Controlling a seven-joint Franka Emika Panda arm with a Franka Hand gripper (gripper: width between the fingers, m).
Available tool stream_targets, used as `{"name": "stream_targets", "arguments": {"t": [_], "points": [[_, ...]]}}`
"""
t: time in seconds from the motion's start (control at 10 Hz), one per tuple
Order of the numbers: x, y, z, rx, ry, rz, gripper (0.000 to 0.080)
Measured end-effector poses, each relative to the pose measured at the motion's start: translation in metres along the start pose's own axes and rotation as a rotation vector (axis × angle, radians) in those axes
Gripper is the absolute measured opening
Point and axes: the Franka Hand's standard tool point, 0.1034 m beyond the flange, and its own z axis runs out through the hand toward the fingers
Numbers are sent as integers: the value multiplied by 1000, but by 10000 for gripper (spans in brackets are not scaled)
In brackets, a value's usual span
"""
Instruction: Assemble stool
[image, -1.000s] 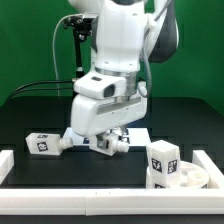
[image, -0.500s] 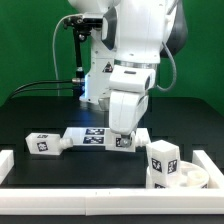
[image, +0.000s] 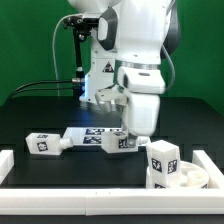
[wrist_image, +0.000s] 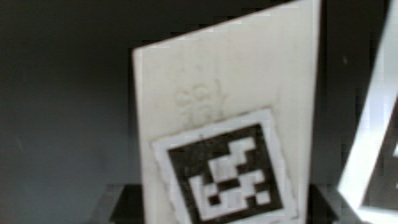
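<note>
Arm swung toward exterior view's right over last second. My end effector (image: 129, 135) now low at marker board (image: 90, 137) right end. Carried leg (image: 122, 143) came along with it, just off counter (image: 30, 110), tilted. Wrist view: this leg fills gap between my fingers, tag facing camera, so I judge it pinched. Seat (image: 195, 180) lies near, further right, standing leg (image: 163, 160) already on it. Spare leg (image: 40, 143) unmoved, far left. Meaning: transport under way, insertion not yet begun.
</note>
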Motion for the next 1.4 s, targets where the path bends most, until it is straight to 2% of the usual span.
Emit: {"name": "stream_targets", "arguments": {"t": [0.5,0.6,0.7,0.8,1.0,1.1,1.2,1.3,1.4], "points": [[-3,-4,3,8,-21,-287,323],[-4,-7,4,16,-26,-402,323],[-6,-12,6,36,-29,-493,323],[-9,-16,9,44,-26,-485,323],[-10,-16,8,43,-28,-478,323],[-10,-16,7,47,-31,-463,496],[-11,-15,3,54,-36,-462,600],[-13,-13,-2,54,-41,-448,634],[-18,-10,-10,60,-53,-358,634]]}}
